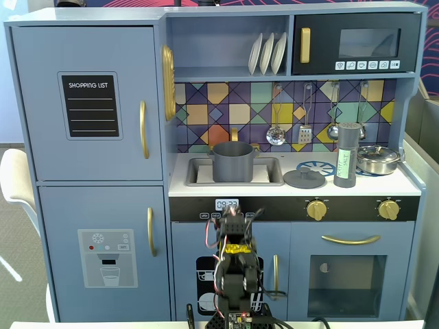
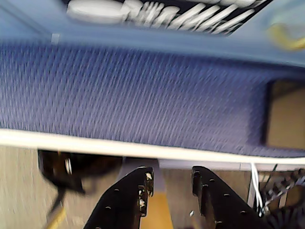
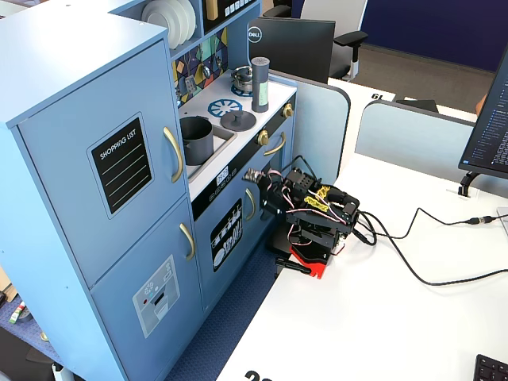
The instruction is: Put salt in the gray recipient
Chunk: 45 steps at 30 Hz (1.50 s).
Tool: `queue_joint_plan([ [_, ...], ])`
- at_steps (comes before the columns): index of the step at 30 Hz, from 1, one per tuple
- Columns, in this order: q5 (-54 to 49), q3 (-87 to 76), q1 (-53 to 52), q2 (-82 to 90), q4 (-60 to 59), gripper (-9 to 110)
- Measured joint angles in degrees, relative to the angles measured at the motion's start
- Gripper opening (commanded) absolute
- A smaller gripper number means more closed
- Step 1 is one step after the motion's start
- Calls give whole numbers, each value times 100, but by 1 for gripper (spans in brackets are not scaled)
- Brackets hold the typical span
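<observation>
a: salt (image 1: 346, 155) first. where is it?

b: on the toy kitchen's counter (image 1: 411, 186), right side in the front fixed view, upright, just beside the round lid (image 1: 304, 178) and the small steel pan (image 1: 378, 159). it's a tall dark cylinder with a label, long axis vertical, top pointing straight up.

a: and the gray pot (image 1: 232, 160)?

b: in the sink, left of the salt in that view, open mouth up, lid off.

a: where's the arm?

b: folded low on the white table (image 3: 373, 309), in front of the kitchen's lower doors. the gripper (image 2: 170, 183) is below counter height, so the salt lies up and to the right of it in the front view, well apart. the pot sits almost directly above the arm.

a: jaws?

b: slightly apart in the wrist view, empty, aimed at the blue floor and table edge.

a: so the next move?

b: i'd judge a rise and reach rightward, meeting the cylinder side-on across its narrow width.
</observation>
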<state>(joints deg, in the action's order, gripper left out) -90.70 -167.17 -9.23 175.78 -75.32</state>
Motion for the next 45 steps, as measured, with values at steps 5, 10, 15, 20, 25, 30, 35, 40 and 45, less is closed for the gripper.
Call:
queue_joint_plan([
  [5,0,1389,-870,-686,220,0],
  [10,62,2953,-2048,-1723,9,0],
  [15,167,4737,-3015,-2646,-141,0],
  [20,255,5265,-3516,-2979,1090,0],
  [25,255,5379,-3858,-3331,2514,4],
  [30,255,5440,-4166,-3735,3472,19],
  [35,290,5388,-4324,-3999,4614,37],
  [40,290,5309,-4359,-4359,5449,53],
  [45,352,5309,-4342,-4825,5977,64],
])
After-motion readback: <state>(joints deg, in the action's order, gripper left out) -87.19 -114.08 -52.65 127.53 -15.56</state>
